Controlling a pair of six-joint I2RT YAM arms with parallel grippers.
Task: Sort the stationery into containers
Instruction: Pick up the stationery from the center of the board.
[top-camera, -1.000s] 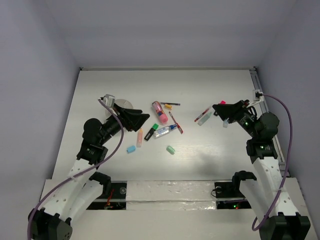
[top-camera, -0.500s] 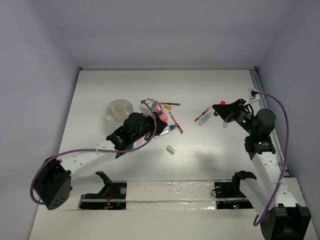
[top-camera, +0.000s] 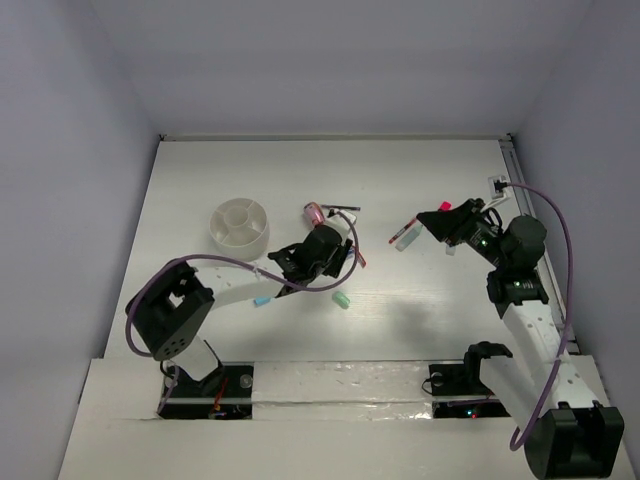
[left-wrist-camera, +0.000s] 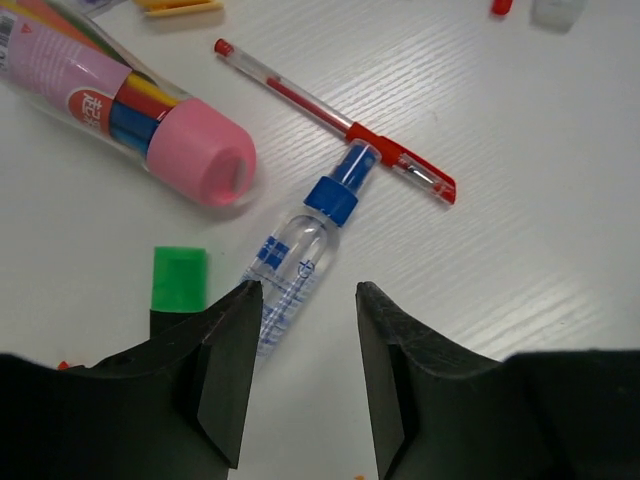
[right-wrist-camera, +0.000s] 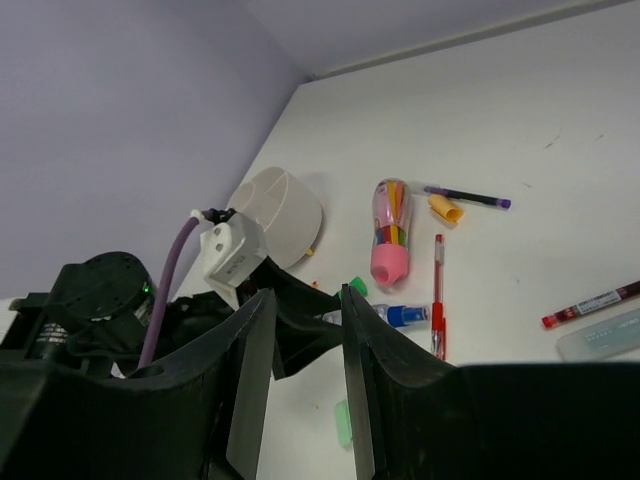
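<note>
The stationery lies mid-table. My left gripper (top-camera: 336, 254) hangs open and empty just above the blue-white marker (left-wrist-camera: 297, 266), which lies ahead of the left fingertip (left-wrist-camera: 243, 297). Around it are the green marker (left-wrist-camera: 179, 279), a pink-capped tube of markers (left-wrist-camera: 121, 100) and a red pen (left-wrist-camera: 335, 106). The round white cup (top-camera: 239, 222) stands to the left of the pile. A light-blue eraser (top-camera: 263, 299) and a mint eraser (top-camera: 341, 299) lie nearer the arms. My right gripper (top-camera: 432, 222) is open and empty, raised off the table at the right.
A black pen (top-camera: 342, 208) and an orange cap (right-wrist-camera: 445, 208) lie behind the tube. Another red pen (right-wrist-camera: 595, 303) and a clear block (right-wrist-camera: 600, 336) lie beside my right gripper. The left arm (right-wrist-camera: 100, 300) stretches across the near middle. A rail (top-camera: 520, 190) borders the right side.
My left arm swung right from the white cup to the marker pile. The gripper shut on the way and stands open again. The right gripper shifted slightly left.
</note>
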